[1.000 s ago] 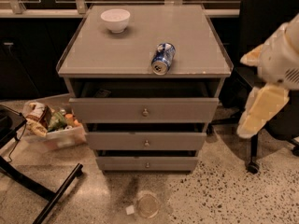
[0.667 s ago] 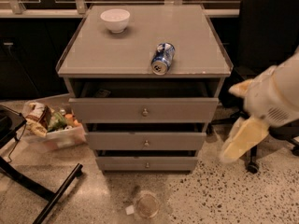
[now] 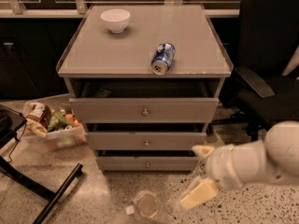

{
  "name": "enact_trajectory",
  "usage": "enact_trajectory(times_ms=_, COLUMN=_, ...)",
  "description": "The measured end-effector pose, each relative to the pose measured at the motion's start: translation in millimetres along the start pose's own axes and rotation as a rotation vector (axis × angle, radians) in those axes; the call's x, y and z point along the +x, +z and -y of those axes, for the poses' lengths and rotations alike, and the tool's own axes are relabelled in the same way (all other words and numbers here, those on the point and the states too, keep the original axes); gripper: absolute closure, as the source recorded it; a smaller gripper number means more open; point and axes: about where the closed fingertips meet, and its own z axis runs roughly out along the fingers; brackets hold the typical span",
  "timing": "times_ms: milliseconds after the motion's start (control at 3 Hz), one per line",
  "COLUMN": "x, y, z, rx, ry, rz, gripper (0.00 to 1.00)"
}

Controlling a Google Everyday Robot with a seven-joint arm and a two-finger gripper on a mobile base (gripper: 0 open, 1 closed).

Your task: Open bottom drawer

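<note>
Gripper (image 3: 189, 177) low at the right front of the cabinet (image 3: 117, 62), near the floor, fingers spread wide, holding nothing. Bottom drawer (image 3: 121, 164) is lowest of three, just left of the gripper, looks pushed in or nearly so; knob (image 3: 147, 164) centred. Top drawer (image 3: 107, 110) stands out a little. Can (image 3: 163, 58) lies on its side on the cabinet top, white bowl (image 3: 115, 19) at back left.

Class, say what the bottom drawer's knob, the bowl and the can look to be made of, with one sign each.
Knob: metal, likely; small pale sheen. Bowl: glazed ceramic, perhaps; smooth white. Can: aluminium, printed blue; shiny end. Gripper hangs low right, near the bottom drawer.
</note>
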Motion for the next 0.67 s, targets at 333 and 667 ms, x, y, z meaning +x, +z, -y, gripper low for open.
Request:
enact_trajectory(times_ms=333, x=10.6, y=66.1, z=-2.5, rx=-0.046, ry=0.093, rz=0.176, gripper=0.00)
enact_trajectory(times_ms=667, x=18.5, y=92.5, z=13.9, rx=-0.030, ry=0.140, rz=0.231, gripper=0.00)
